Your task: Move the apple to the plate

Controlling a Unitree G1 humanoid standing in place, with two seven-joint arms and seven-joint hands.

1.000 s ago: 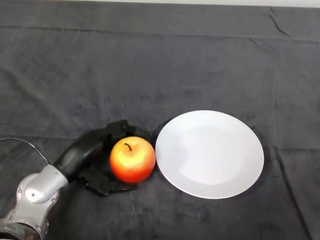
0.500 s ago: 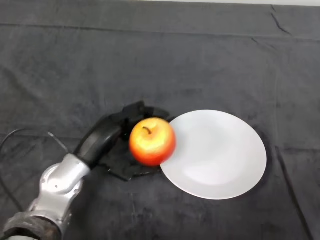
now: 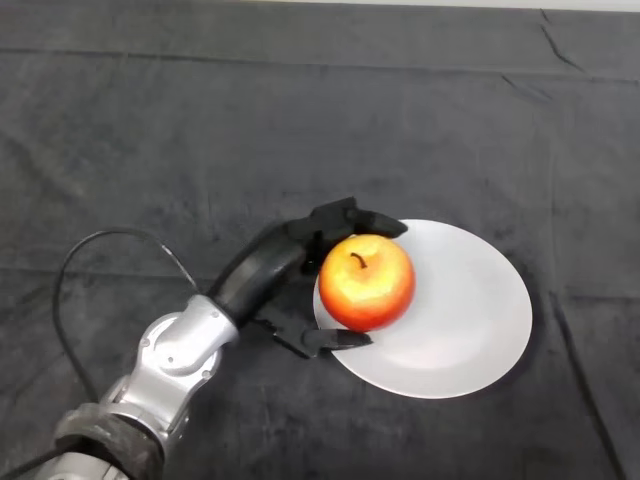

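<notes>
Your hand (image 3: 298,262) cups the apple (image 3: 367,282), fingers curled over its top at 11 o'clock and thumb hooked under at 7, so it cannot roll free. The apple sits over the plate's (image 3: 470,330) left edge, at 9 o'clock; whether it rests there is unclear.
</notes>
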